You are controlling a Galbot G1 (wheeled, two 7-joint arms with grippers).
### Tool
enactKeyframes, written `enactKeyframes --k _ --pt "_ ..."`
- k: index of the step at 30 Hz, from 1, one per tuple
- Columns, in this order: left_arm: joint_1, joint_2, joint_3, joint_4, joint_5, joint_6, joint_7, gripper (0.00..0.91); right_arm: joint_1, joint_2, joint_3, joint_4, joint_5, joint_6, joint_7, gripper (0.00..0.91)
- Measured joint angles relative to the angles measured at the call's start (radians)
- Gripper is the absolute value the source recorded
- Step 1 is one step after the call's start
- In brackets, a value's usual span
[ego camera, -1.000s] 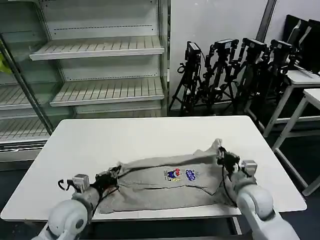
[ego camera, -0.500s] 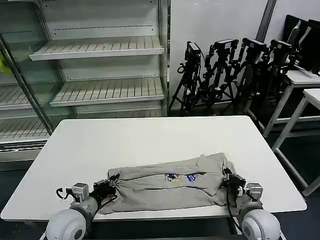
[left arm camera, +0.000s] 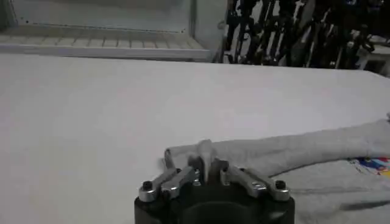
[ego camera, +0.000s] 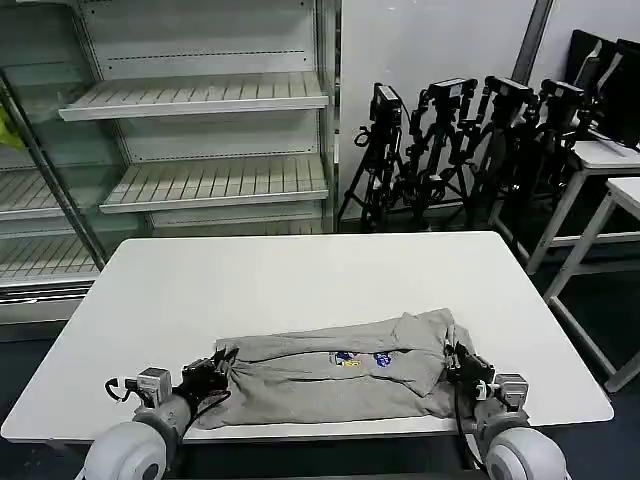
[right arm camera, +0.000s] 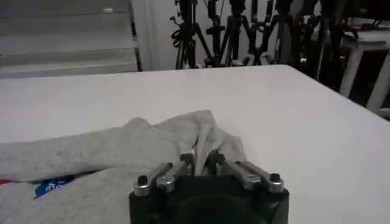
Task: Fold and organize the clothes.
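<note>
Grey shirt [ego camera: 335, 365] folded along the table's [ego camera: 300, 275] near edge. Left gripper [ego camera: 213, 371] and right gripper [ego camera: 459, 362] at the shirt's 2 ends, jaws clamped on fabric.

The light grey shirt [ego camera: 335, 368] is lying folded lengthwise into a long, rumpled band along the near edge of the white table, its small multicoloured chest print facing up near the middle (partly creased under a fold). Both ends are bunching up, the right end rising into a loose hump.
</note>
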Motion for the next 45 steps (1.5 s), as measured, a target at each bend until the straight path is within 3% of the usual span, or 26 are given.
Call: enactKeyframes --k 8,21,22,23,24,25,45 --pt "0.055 -0.05 -0.066 -0.067 -0.007 -0.01 -0.026 0.907 -0.064 -0.002 0.052 0.085 -0.013 0.011 -0.003 0.907" --pt "0.147 -0.221 -0.092 -0.063 -0.013 -0.061 -0.087 0.907 -0.182 0.027 0.101 0.181 -0.041 0.027 -0.004 0.907" --pt "0.148 -0.231 -0.089 -0.056 -0.013 -0.067 -0.088 0.856 -0.187 0.028 0.104 0.186 -0.042 0.028 -0.004 0.907" --pt "0.147 -0.238 -0.088 -0.05 -0.013 -0.071 -0.089 0.202 -0.194 0.029 0.108 0.191 -0.042 0.029 -0.004 0.907" --pt "0.147 -0.246 -0.087 -0.045 -0.014 -0.076 -0.091 0.05 -0.199 0.03 0.11 0.195 -0.043 0.029 -0.004 0.907" --pt "0.147 -0.253 -0.084 -0.041 -0.014 -0.079 -0.093 0.02 -0.204 0.032 0.113 0.199 -0.043 0.03 -0.004 0.907" --pt "0.156 -0.33 -0.05 -0.02 -0.033 -0.108 -0.111 0.02 -0.261 0.063 0.132 0.263 -0.045 0.032 0.005 0.907"
